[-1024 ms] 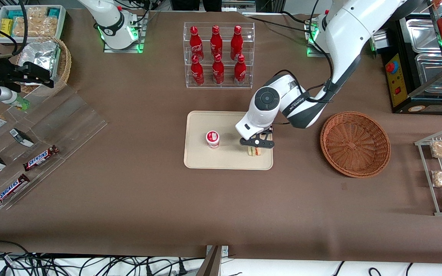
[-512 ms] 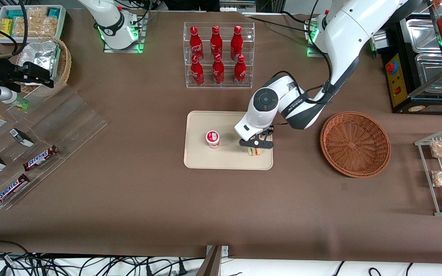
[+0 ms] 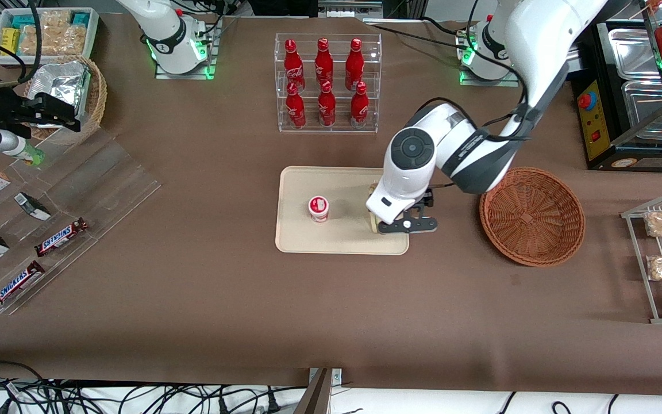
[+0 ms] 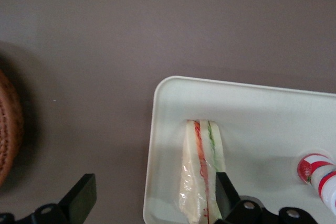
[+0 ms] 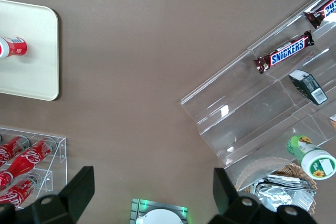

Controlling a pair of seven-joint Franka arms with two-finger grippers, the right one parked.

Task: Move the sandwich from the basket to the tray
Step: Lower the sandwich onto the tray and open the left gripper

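Pincer of the left arm hanging over the tray's rim at the edge nearest the basket, fingers spread wide apart and gripping nothing. One finger hovering over the bare brown surface between tray and basket, the other over the tray, just beside the sandwich.

Sandwich lying on the tray directly under the pincer, free of both fingers, resting on its side close to the tray's rim, filling stripes of red and green facing up through the clear wrap. Mostly hidden under the wrist in the front view, only a sliver of bread showing there.

Basket sitting on the surface near the pincer, toward the working arm's end, apart from the tray; woven inside visible with nothing in it. Edge of its wicker wall also showing in the left wrist view.

Small red-and-white capped cup standing upright on the tray, away from the pincer toward the parked arm's end, apart from the sandwich; same cup seen in the left wrist view.

Clear rack of red bottles standing farther from the front camera than the pincer and the tray.
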